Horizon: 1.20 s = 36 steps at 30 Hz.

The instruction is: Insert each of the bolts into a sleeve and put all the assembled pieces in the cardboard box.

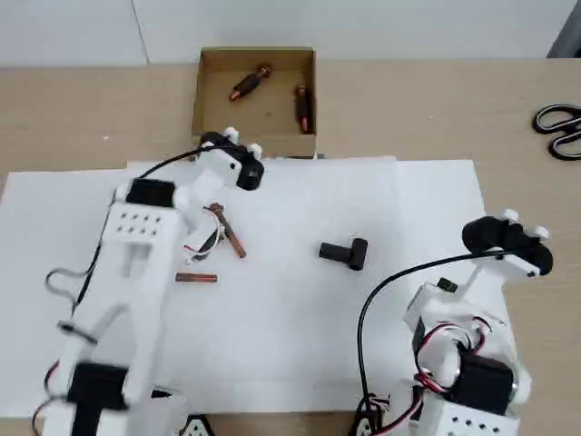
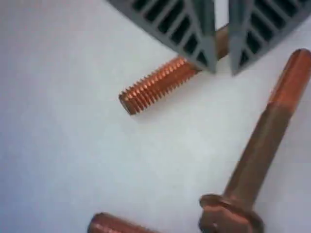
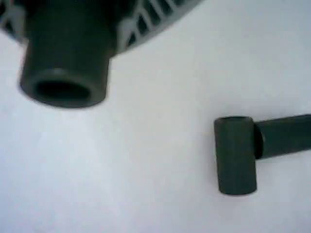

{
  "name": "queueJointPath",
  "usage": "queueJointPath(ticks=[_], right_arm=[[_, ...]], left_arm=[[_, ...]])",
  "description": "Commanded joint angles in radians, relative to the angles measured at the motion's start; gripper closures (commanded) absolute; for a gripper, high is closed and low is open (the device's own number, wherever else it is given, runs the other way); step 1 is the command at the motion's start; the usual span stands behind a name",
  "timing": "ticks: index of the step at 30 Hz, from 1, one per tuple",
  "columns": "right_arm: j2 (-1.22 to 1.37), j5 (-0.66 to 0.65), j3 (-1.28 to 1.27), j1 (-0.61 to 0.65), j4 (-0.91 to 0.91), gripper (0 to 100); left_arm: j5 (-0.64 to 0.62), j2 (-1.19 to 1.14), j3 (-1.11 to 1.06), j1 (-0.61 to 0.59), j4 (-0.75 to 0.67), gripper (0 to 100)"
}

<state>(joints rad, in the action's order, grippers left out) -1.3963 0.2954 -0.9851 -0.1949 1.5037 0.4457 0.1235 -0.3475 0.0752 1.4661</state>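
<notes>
Currently: two assembled pieces [image 1: 250, 84] lie in the cardboard box [image 1: 204, 100], with loose parts on the white sheet [image 1: 300, 345].
Low over the sheet, the left pincer [image 2: 223, 73] sits on a threaded bolt [image 2: 155, 85]; grip or no grip cannot be told. Just beside lies a flanged bolt [image 2: 252, 160], with a third bolt [image 2: 112, 224] near (cut off at the frame edge). Above the sheet the right pincer [image 3: 73, 19] pinches a black sleeve [image 3: 63, 73], bore end free. Mid-sheet, two more sleeves [image 3: 235, 155] lie touching in a T, between the arms. Box stands on the tabletop [image 1: 436, 109] beyond the sheet's far edge. At the right edge, scissors [image 1: 558, 130].
</notes>
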Motion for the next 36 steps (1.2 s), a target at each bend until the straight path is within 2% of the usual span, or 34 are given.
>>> queueJointPath(ticks=[1, 6, 12, 27, 36], right_arm=[[-0.016, -0.008, 0.006, -0.012, -0.025, 99.5], [-0.018, -0.008, 0.006, -0.015, -0.024, 99.5], [-0.018, -0.005, 0.006, -0.015, -0.024, 99.5], [-0.018, -0.005, 0.005, -0.015, -0.022, 99.5], [-0.010, -0.003, 0.005, -0.015, -0.022, 99.5]], left_arm=[[0.041, -0.103, 0.130, -0.009, 0.068, 99], [0.081, -0.238, 0.285, -0.009, 0.140, 92], [0.133, -0.345, 0.398, -0.009, 0.180, 92], [0.304, -0.440, 0.423, -0.011, 0.181, 91], [0.311, -0.445, 0.487, -0.011, 0.187, 87]])
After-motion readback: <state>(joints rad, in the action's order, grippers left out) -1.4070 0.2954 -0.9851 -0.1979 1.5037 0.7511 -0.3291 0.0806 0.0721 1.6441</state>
